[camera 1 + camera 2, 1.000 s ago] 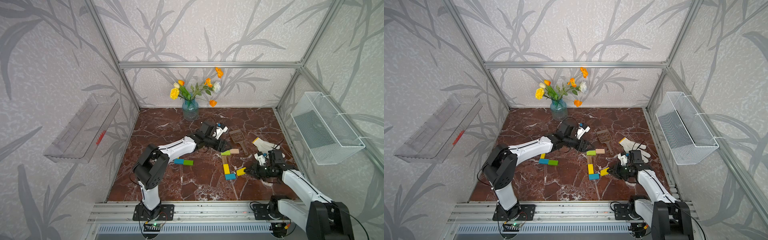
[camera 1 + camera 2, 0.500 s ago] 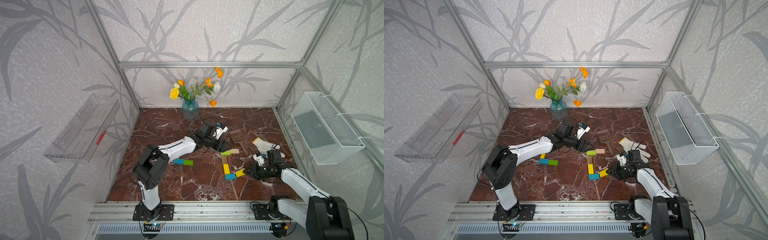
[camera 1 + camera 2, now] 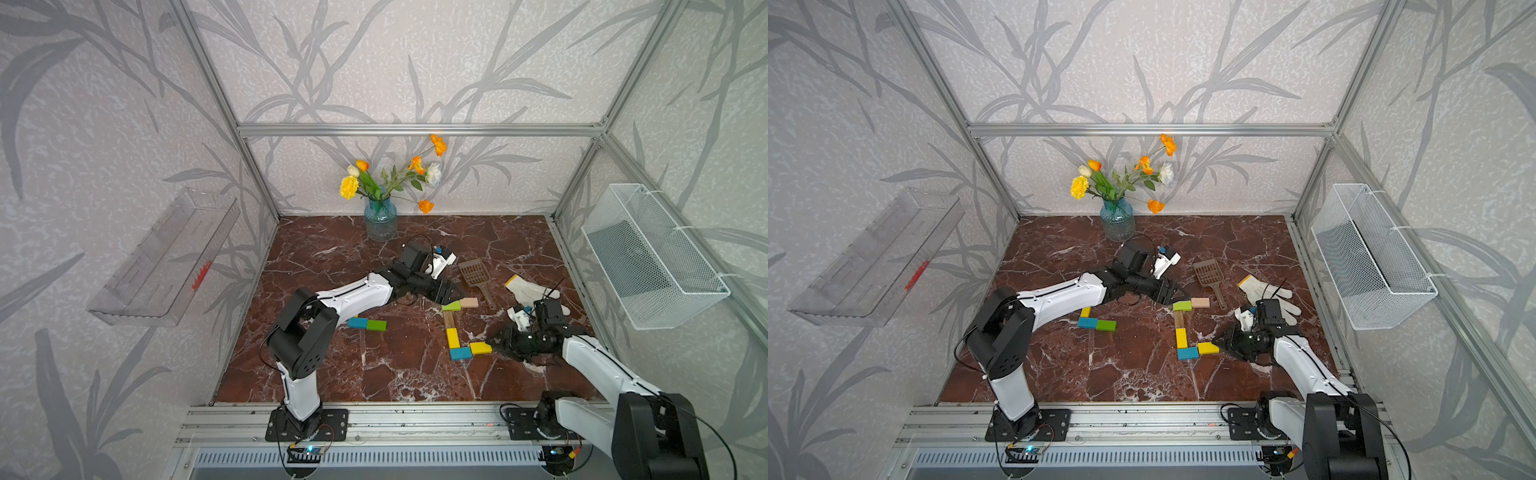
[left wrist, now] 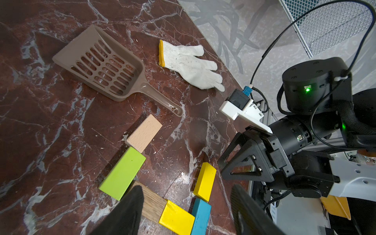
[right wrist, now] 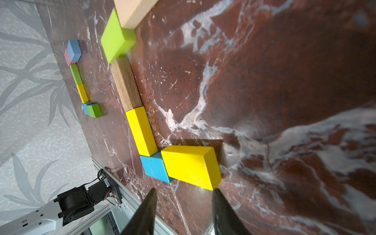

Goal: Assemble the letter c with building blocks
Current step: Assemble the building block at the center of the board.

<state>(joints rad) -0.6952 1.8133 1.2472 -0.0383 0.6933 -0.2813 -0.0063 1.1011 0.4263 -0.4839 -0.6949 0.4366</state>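
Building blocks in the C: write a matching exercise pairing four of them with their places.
Blocks:
1. tan block
2. brown wood block
3. teal block
4. end yellow block

Places:
a. closest to the right gripper
b. between the lime green block and the spine yellow block
c. beside the handle of the scoop
d. corner of the C nearest the arm bases

Pairs: 1-c, 2-b, 3-d, 4-a
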